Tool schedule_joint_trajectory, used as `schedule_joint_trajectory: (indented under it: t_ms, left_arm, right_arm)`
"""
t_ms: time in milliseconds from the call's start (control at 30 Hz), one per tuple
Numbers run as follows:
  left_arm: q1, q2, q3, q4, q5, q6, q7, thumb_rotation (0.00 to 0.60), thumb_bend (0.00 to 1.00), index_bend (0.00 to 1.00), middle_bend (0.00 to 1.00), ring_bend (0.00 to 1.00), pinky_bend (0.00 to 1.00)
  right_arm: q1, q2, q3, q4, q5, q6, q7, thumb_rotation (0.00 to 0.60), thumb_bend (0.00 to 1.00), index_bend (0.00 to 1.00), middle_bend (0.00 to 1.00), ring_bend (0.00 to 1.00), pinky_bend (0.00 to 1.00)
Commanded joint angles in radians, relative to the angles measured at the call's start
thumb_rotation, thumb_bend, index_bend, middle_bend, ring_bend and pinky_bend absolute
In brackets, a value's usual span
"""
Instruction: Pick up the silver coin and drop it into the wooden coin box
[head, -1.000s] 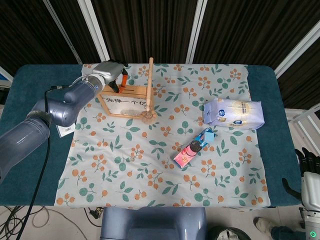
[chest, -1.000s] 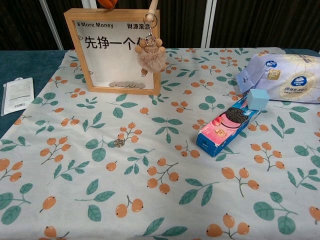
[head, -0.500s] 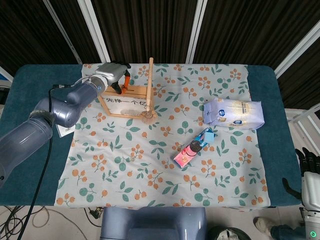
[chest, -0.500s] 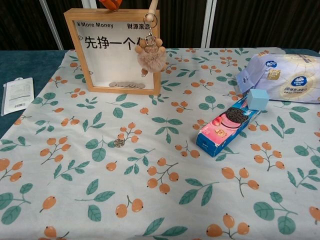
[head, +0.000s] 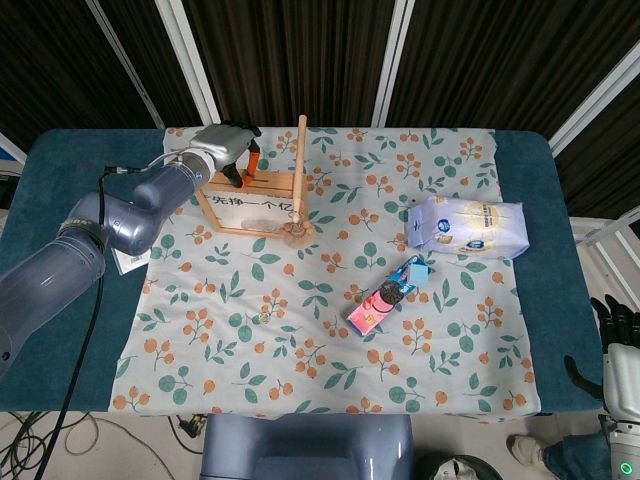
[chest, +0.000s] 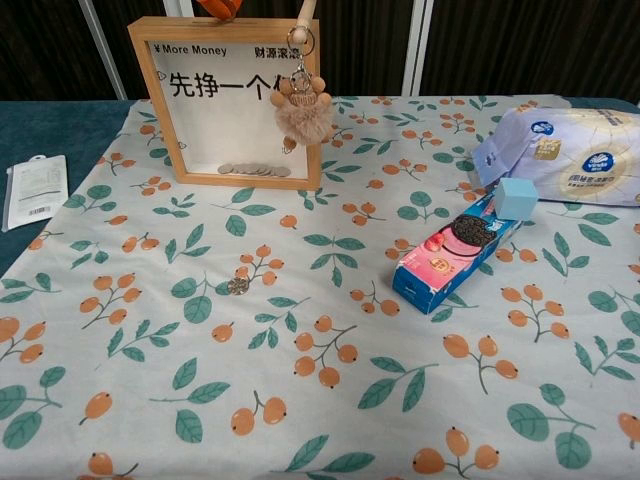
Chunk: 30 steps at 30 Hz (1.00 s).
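- We see the left robot hand (head: 228, 140) up at the far side of the table (head: 60, 160), right over the top edge of the wooden coin box (chest: 232, 100).
- Its orange-tipped fingers (head: 253, 156) hang down at the box's top rim; whether they are pinching anything we cannot tell, the view is too small.
- In the chest view only a sliver of orange fingertip (chest: 220, 8) pokes in above the frame.
- The box stands upright on the floral cloth (chest: 320, 380), a row of coins (chest: 255, 169) lying along its bottom behind the window.
- A silver coin (chest: 238, 286) lies flat on the cloth, well in front of the box, with nothing touching it.
- A fluffy keychain (chest: 303, 110) dangles from a wooden stick (head: 300, 165) at the box's right side.
- The right robot hand (head: 622, 345) sits off the table's near right corner, dark fingers pointing up, nothing in it, fingers apart.
- Also on the cloth: a white tissue pack (head: 467, 227), a pink-and-blue cookie box (chest: 455, 250) and a small blue cube (chest: 516, 198) resting on its far end.
- A white packet (chest: 34, 190) lies on the bare blue table left of the cloth.
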Motion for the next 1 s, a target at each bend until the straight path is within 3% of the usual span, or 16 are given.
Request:
schedule_joint_trajectory:
  t_ms: [33, 1000]
  left_arm:
    - [-0.003, -0.002, 0.005, 0.003, 0.008, 0.005, -0.007, 0.600, 0.40, 0.57, 0.08, 0.00, 0.00]
    - [-0.024, 0.003, 0.036, -0.023, 0.055, 0.024, -0.057, 0.600, 0.36, 0.57, 0.08, 0.00, 0.00]
  right_arm:
    - [0.000, 0.000, 0.000, 0.000, 0.000, 0.000, 0.001, 0.600, 0.37, 0.10, 0.05, 0.00, 0.00]
    - [-0.004, 0.003, 0.009, -0.013, 0.022, 0.005, -0.009, 0.600, 0.37, 0.10, 0.05, 0.00, 0.00]
